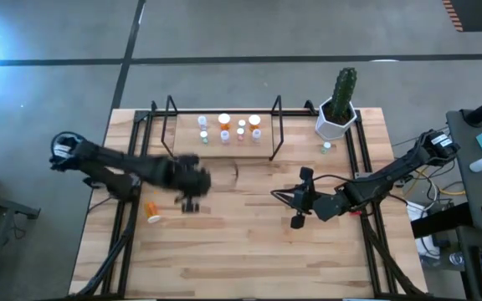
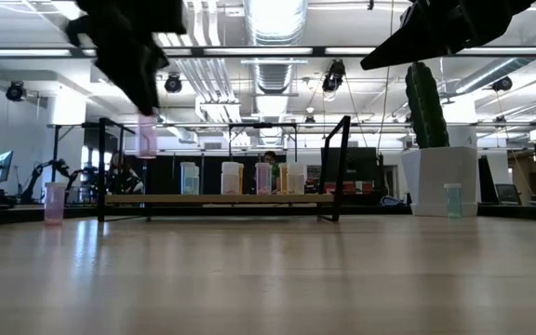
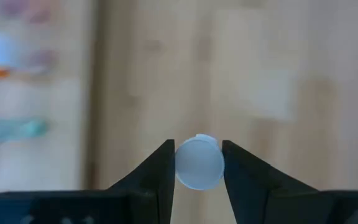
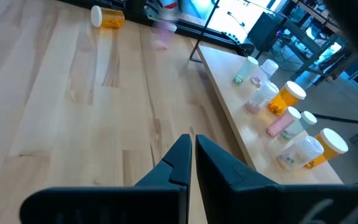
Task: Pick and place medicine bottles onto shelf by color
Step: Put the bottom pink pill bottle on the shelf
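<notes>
My left gripper (image 1: 189, 201) hangs over the table's left middle, in front of the shelf (image 1: 224, 144), shut on a pinkish medicine bottle (image 2: 146, 138) with a white cap (image 3: 197, 162). Several more bottles (image 1: 224, 121) stand on the shelf board, which also shows in the right wrist view (image 4: 278, 118). An orange bottle (image 1: 152, 211) lies on its side on the table near the left gripper. A small greenish bottle (image 1: 326, 148) stands by the cactus pot. My right gripper (image 4: 191, 155) is shut and empty above the table's right middle (image 1: 298, 219). My left gripper pinches the pinkish bottle at its white-capped top (image 3: 197, 163) between its two fingers, one on each side of the round cap. The fingers come from above, pointing down. The bottle hangs upright below them (image 2: 146, 140), lifted clear of the table.
A white hexagonal pot with a green cactus (image 1: 337, 113) stands at the far right corner. The shelf's black wire uprights (image 1: 276, 125) rise at its ends. Black frame rails (image 1: 128, 226) run along the table's left and right sides. Bare wood lies toward the near edge.
</notes>
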`<action>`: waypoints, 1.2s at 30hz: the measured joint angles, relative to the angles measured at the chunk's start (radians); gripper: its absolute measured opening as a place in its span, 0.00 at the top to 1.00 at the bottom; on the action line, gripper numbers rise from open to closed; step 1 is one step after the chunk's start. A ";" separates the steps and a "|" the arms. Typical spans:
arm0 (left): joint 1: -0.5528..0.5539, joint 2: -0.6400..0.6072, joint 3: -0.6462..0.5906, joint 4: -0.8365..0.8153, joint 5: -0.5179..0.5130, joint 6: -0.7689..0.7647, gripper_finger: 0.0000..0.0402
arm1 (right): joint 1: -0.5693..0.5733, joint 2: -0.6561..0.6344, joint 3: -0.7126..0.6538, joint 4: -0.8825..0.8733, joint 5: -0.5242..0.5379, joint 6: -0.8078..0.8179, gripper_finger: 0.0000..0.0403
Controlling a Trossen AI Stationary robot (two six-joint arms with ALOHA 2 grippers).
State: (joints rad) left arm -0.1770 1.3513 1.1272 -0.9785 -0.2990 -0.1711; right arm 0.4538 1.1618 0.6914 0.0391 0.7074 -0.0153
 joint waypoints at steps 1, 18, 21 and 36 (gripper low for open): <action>0.060 -0.014 -0.009 0.011 0.000 0.027 0.76 | 0.000 0.000 0.000 0.000 0.000 -0.002 0.97; 0.660 0.061 -0.028 0.081 0.037 0.221 0.76 | 0.000 0.000 0.000 0.000 0.000 -0.009 0.97; 0.676 0.087 -0.028 0.083 0.036 0.248 0.76 | 0.000 0.000 0.000 0.000 0.000 -0.008 0.97; 0.760 0.115 -0.034 0.167 0.043 0.290 0.76 | 0.000 0.000 0.000 0.000 0.000 -0.008 0.97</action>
State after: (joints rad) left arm 0.5831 1.4662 1.0934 -0.8117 -0.2564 0.1191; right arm 0.4538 1.1618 0.6914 0.0394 0.7071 -0.0232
